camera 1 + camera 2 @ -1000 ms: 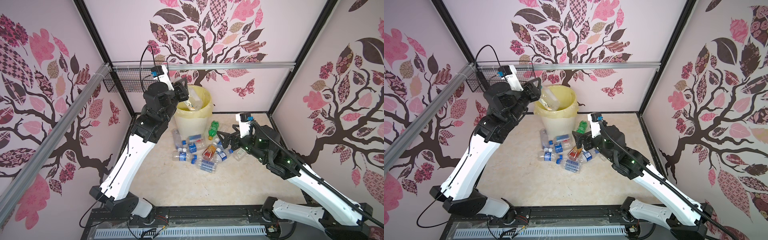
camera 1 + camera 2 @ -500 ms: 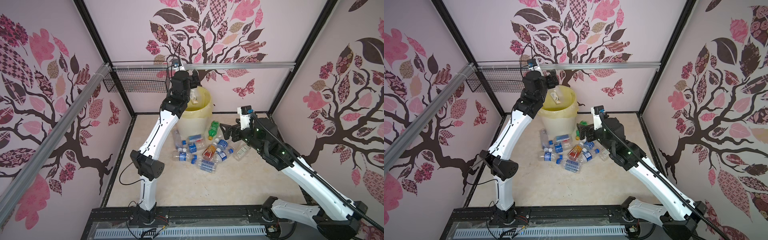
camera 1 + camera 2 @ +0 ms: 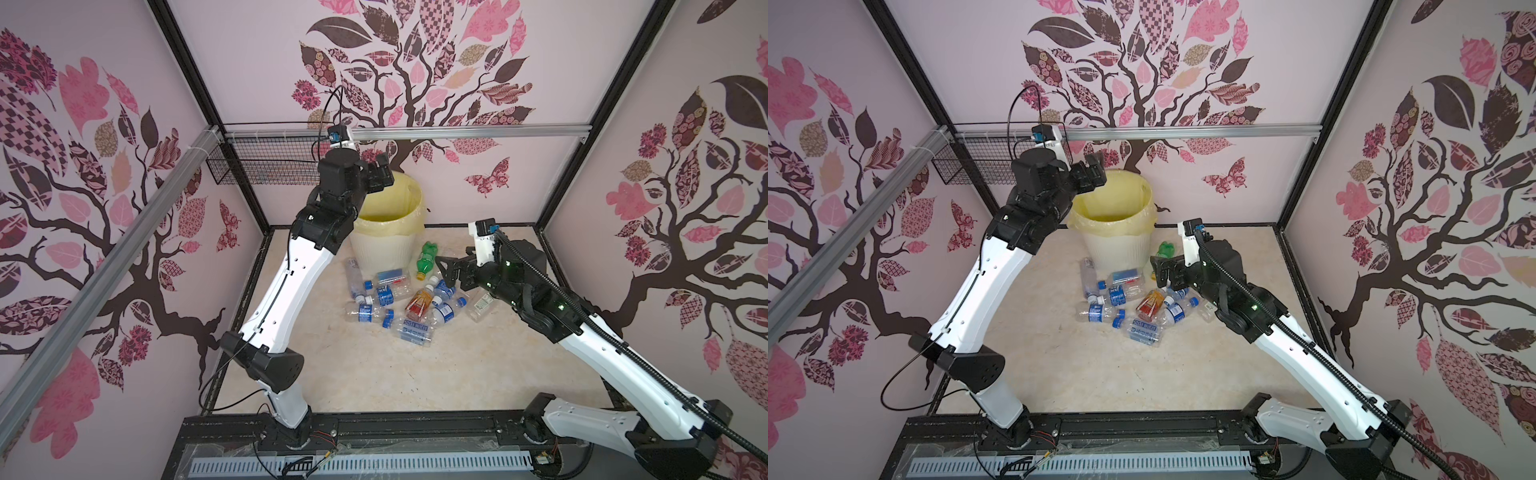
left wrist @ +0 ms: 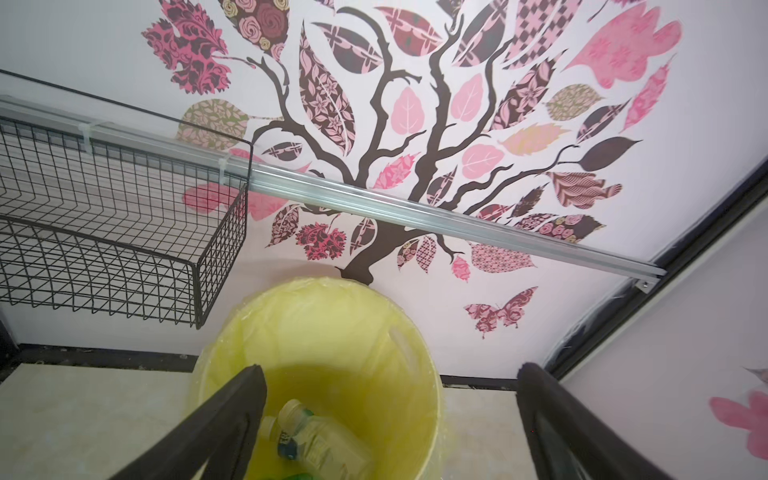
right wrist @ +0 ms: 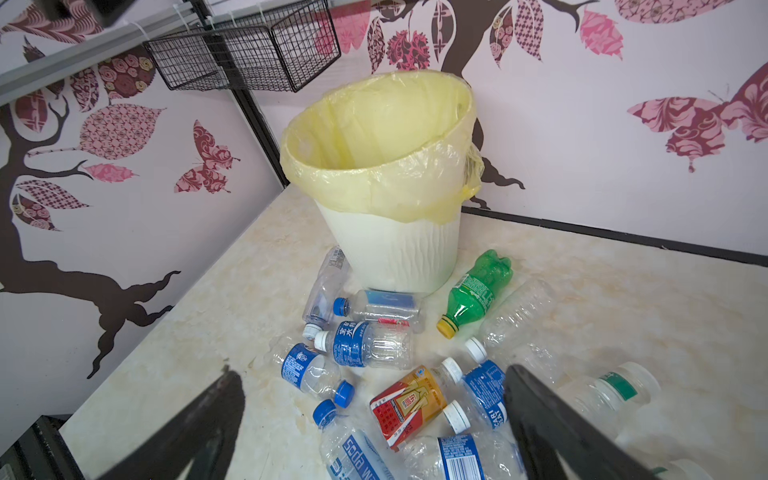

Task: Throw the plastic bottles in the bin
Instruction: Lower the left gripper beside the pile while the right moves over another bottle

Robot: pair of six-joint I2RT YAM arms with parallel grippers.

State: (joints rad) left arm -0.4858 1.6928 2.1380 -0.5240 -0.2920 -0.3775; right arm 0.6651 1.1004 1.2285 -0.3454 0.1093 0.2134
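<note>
Part of bin [image 3: 384,253] rim behind left arm [image 3: 291,282]; bottles [image 4: 320,446] inside cut by edge.

The left arm [image 3: 291,282] climbs steeply from its base at the front, elbow jutting out to the left, white forearm leaning inward and up to a black wrist held high near the back. The left claw [image 3: 380,172] points rightward and a little down, its fingers [image 4: 232,415] spread wide with nothing between them. The right arm [image 3: 602,349] stretches low from the front right corner toward the middle, wrist tipped downward. The right claw [image 3: 448,272] aims left and down, jaws wide apart and empty
</note>
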